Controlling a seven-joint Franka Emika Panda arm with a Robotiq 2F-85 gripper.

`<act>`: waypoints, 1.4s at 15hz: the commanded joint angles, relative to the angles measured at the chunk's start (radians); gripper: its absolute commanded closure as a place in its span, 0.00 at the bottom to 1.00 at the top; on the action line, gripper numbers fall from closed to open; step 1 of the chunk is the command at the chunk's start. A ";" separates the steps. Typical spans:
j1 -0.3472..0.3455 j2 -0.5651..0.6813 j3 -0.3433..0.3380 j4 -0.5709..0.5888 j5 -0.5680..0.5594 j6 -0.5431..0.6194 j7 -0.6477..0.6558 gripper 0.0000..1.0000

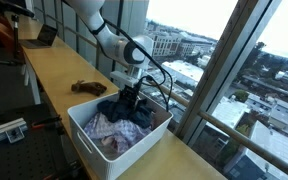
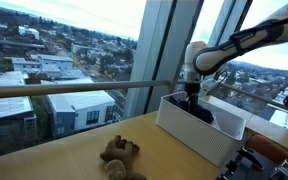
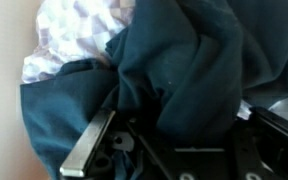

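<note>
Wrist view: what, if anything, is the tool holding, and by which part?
The tool is shut on the dark blue garment, pinching a bunched fold of its fabric; which part of the garment cannot be told.

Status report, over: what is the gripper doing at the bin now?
Gripper shut on dark cloth, low inside white bin. Cloth bunched between the fingers. Patterned cloth lies beside it in the bin.

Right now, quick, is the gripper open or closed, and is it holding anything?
Gripper: closed on the dark cloth, down in the bin.
</note>
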 commanded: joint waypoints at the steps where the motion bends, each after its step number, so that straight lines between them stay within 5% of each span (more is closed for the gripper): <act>1: -0.010 0.027 0.001 0.015 0.033 -0.037 -0.025 0.95; 2: -0.009 0.031 0.001 0.016 0.032 -0.044 -0.026 0.54; 3: -0.006 0.030 0.002 0.015 0.027 -0.052 -0.030 0.53; 10: 0.102 -0.163 0.004 -0.032 -0.048 -0.153 0.040 0.04; 15: 0.214 -0.218 0.043 0.053 -0.149 -0.283 0.117 0.00; 21: 0.341 -0.085 0.145 0.128 -0.169 -0.136 0.158 0.00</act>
